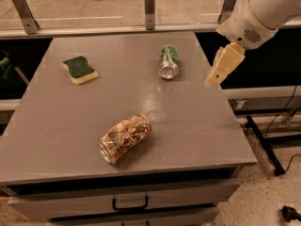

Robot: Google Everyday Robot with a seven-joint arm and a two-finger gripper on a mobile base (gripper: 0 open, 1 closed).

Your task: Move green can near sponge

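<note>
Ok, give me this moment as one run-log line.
stage: pre-grasp | gripper: over table right edge, beside green can, not touching | can: on its side | sponge: back left, apart

Count on table (56, 140): cans, 2 in all. One green can (168, 61) lies near the gripper (212, 80), to its left; one orange-brown can (124, 138) lies lower left of it. Sponge (80, 69) — 1, well left of the gripper. Gripper — 1, at the table's right edge.
</note>
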